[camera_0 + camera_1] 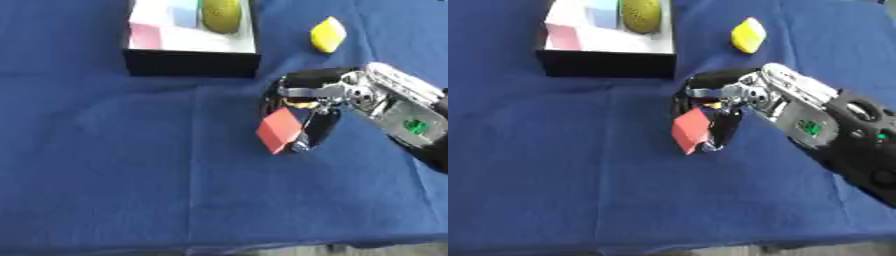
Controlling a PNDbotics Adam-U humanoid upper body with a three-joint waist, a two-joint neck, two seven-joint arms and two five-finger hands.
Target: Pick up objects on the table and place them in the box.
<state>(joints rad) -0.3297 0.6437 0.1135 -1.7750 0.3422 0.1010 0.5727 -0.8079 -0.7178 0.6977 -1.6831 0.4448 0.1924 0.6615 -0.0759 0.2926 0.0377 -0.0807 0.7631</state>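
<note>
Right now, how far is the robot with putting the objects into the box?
Partly done. The box already holds a green round object, a pink block and a light blue block. In hand: the right robot hand is curled around the red block. Left: the yellow object lies on the blue cloth right of the box.

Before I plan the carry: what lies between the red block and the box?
Only bare blue cloth between red block and box, shown in both eye views.

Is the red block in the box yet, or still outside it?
Outside. The red block is pinched in the right hand, over the blue cloth, short of the box.
</note>
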